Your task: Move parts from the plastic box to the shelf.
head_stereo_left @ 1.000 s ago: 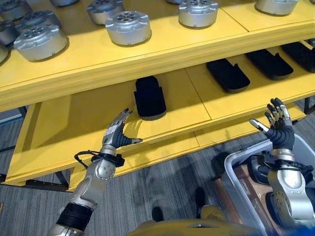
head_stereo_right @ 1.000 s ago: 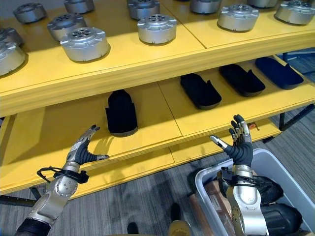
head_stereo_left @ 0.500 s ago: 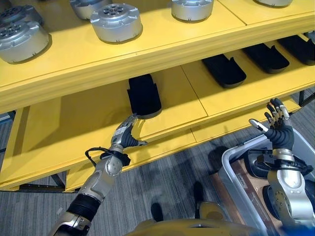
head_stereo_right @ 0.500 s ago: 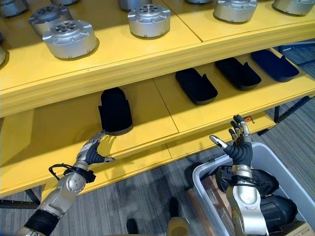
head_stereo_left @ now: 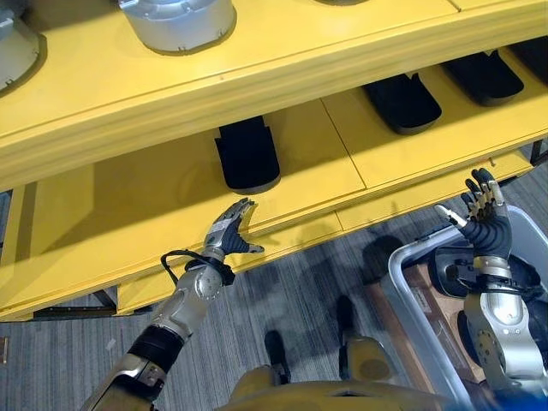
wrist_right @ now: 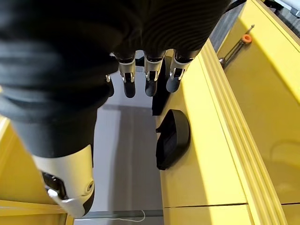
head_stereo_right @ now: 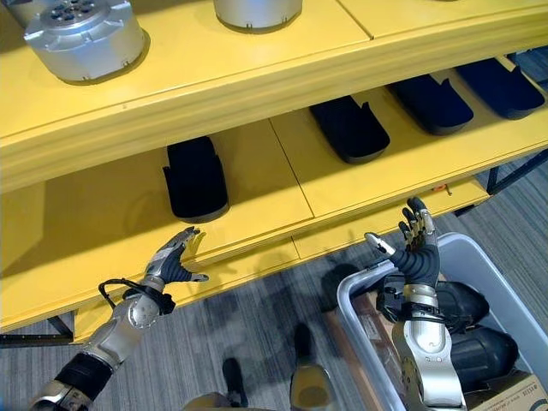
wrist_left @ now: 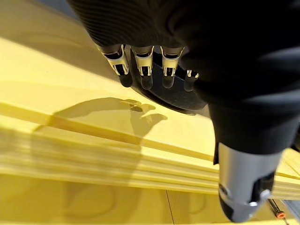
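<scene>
While both hands hung empty, the black parts waited in the plastic box (head_stereo_right: 501,278) and on the shelf (head_stereo_left: 154,214).

With fingers straight and holding nothing, the left hand (head_stereo_left: 229,235) hovered at the lower shelf's front edge just below one placed black part (head_stereo_left: 247,154), and the right hand (head_stereo_right: 415,248) stood spread above the box's parts (head_stereo_right: 479,355). A reach down from there risked catching the box rim, or a loose grasp dropping a smooth part.

Grey striped carpet floor (head_stereo_left: 291,291)
</scene>
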`<state>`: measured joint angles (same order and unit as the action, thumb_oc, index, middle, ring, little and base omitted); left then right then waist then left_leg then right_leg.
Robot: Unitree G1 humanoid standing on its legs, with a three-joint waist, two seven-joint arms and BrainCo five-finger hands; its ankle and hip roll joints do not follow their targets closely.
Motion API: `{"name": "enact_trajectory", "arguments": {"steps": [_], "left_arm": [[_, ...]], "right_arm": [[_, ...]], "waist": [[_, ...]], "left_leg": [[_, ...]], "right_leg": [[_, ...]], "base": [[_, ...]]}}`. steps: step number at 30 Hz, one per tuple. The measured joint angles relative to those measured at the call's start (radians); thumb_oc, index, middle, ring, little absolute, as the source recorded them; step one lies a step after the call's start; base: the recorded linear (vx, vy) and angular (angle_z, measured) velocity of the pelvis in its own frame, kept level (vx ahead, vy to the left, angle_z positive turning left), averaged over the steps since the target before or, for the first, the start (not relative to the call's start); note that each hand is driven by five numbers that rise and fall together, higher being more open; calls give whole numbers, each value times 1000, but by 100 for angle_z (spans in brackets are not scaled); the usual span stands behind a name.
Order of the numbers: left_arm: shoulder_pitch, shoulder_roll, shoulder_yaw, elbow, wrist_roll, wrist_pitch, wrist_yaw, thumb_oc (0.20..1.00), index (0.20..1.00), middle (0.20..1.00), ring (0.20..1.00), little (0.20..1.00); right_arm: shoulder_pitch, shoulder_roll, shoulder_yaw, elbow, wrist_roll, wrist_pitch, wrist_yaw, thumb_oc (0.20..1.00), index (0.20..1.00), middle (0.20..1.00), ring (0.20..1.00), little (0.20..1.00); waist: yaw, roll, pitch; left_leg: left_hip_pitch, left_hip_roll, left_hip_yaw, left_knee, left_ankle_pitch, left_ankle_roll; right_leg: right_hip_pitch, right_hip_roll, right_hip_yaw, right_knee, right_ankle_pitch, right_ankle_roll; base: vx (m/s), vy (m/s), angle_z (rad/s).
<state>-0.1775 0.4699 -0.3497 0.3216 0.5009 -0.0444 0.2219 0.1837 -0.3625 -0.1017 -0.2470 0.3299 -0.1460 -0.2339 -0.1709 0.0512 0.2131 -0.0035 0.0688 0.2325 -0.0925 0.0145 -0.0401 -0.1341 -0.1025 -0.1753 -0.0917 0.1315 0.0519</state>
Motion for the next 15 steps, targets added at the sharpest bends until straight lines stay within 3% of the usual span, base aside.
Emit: {"name": "enact_trajectory", "arguments": {"steps": [15], "left_arm": [[-131,-31,-23,66,0,18,54,1000,1000,1000,1000,1000]], "right_arm": [[-30,-1,5,0,0,0,-19,1000,1000,1000,1000,1000]], "waist": [[-5,9,77]], "left_leg": [[-36,-3,9,0,5,1]], "right_leg": [[-44,0,13,0,9,-1]], "base": [[-15,3,-2]]}}
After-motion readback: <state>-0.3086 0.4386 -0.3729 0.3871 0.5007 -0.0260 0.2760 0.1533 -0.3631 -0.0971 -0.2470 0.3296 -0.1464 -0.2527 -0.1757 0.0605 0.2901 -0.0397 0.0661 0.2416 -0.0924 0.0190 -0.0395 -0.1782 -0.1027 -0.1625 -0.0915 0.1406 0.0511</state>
